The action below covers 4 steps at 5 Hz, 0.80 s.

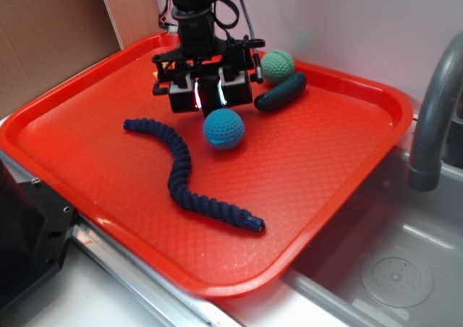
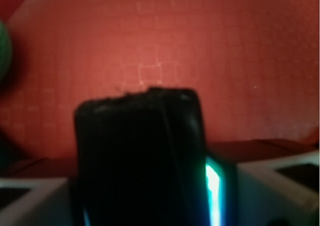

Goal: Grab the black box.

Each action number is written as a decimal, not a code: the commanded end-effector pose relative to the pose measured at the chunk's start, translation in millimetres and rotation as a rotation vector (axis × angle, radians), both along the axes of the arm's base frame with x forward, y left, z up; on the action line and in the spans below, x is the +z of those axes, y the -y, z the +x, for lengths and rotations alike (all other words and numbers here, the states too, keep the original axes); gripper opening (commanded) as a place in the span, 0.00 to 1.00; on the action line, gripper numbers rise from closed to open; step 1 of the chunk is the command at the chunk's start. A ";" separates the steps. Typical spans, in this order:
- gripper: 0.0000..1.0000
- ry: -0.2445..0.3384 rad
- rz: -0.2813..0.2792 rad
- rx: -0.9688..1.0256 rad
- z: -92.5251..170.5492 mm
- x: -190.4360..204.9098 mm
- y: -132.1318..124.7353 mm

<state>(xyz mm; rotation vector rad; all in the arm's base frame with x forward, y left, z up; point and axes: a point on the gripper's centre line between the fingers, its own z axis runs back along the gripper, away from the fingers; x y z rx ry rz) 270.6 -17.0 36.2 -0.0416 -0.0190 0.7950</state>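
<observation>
1. Wrist view: we see the black box (image 2: 140, 156) filling the gap btwn the jaws, which look closed on it, so grip seems made.
2. Exterior: gripper (image 1: 210, 99) sits w/ box at tray's (image 1: 347, 175) 12 o'clock, blue ball (image 1: 223, 129) just beside.

The claw (image 1: 210, 95) hangs low over the far part of the red tray (image 1: 347, 153), its two pale fingers (image 1: 237, 90) closed on the black box (image 1: 211, 97) between them; the blue crochet ball (image 1: 223, 129) sits just in front, near the box; a green ball (image 1: 278, 65) and dark green cucumber toy (image 1: 281, 92) lie behind to the right, touching; a navy braided rope (image 1: 184, 173) curves across the tray's middle; a grey faucet (image 1: 434, 110) rises at the right.
</observation>
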 end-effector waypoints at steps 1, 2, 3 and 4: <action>0.00 0.129 -0.102 -0.486 -33.3 114.3 -4.4; 0.00 0.277 -0.069 -0.742 -77.9 159.8 0.8; 0.00 0.317 -0.069 -0.795 -95.5 208.2 -7.4; 0.00 0.316 -0.037 -0.794 -98.2 243.5 -8.9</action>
